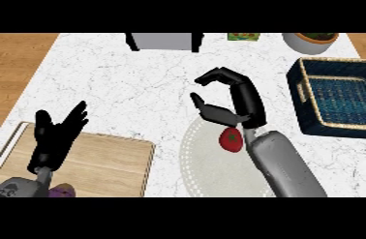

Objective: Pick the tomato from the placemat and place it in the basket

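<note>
Right hand [230, 100] open, fingers curved — hovering at the tomato's [230, 139] 12 o'clock, apparently not touching. Tomato on placemat [207, 170]; basket [330, 100] at 2 o'clock. Left hand [57, 134] open — resting.

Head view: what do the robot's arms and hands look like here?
Both forearms are smooth grey casings, rounded and tapering toward the wrist. Each ends in a black hand with slim segmented fingers and a thumb: left hand, right hand. No cables or sleeves show.
</note>
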